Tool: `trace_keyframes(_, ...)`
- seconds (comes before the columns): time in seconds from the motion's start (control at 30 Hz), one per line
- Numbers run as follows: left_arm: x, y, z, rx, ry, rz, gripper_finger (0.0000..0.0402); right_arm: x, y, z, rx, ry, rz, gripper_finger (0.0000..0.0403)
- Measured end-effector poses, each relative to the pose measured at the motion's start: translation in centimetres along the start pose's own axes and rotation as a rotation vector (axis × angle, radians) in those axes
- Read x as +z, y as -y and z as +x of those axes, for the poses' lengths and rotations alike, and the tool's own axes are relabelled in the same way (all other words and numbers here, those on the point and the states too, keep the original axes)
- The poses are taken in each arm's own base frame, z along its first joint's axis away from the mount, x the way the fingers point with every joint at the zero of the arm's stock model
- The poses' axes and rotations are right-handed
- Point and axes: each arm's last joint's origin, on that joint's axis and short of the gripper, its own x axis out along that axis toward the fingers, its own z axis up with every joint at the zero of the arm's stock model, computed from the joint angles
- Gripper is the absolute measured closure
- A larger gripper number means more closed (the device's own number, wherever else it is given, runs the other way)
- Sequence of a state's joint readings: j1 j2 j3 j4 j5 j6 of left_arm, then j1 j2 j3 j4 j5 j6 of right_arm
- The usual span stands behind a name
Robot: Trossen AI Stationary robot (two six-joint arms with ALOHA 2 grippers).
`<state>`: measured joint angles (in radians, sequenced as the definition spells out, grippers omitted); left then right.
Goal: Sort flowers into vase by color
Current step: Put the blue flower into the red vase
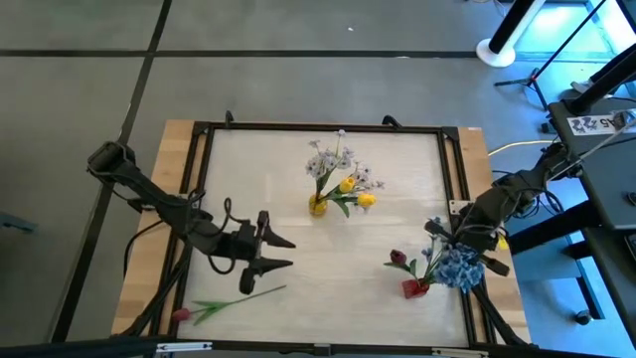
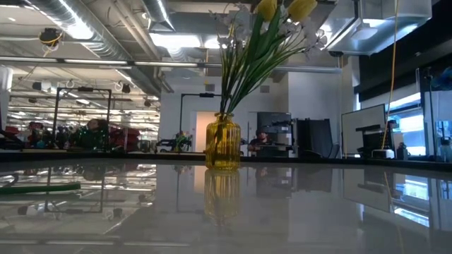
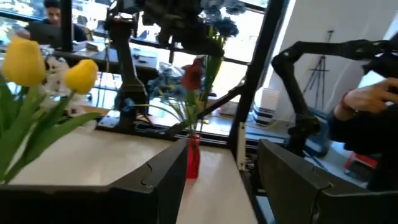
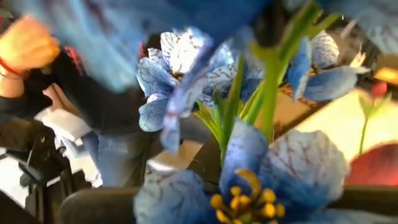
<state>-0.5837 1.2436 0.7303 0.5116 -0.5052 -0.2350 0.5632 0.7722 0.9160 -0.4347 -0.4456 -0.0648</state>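
Blue petals (image 4: 292, 168) fill the right wrist view, so the right gripper (image 1: 467, 242) is right on top of the blue flowers. Its fingers are pressed together, and a green stem (image 4: 268, 93) runs up between them, so it looks clamped on a blue flower. That bunch sits over the red vase (image 1: 414, 288) near the right edge of the table (image 1: 258, 179), with a red flower (image 1: 397, 257) beside it. I think the step now is dropping this blue flower in. To do it well, the stem end should go straight down into the vase mouth before the fingers let go. The left gripper (image 1: 281, 253) is moving with its fingers apart and holds nothing. A pink flower (image 1: 214, 307) lies flat just in front of it. The yellow vase (image 1: 318, 206) holds the yellow and white flowers.
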Motion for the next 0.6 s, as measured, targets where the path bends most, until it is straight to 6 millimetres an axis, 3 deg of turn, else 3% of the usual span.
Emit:
trace_keyframes(0.3,-2.2,-0.8,1.9,0.045,-0.063,-0.041,0.0214,-0.5,-0.2,-0.4,0.001,-0.044,0.028,0.0396)
trace_keyframes(0.43,-3.5,-0.8,1.8,0.066,-0.168,-0.194,0.0214,-1.1,0.0,0.0,-0.01,-0.094,0.015,0.0396)
trace_keyframes(0.6,-5.2,-0.8,-0.1,0.202,-0.366,-0.494,0.0214,-2.9,0.4,1.0,-0.012,-0.148,-0.006,0.0383)
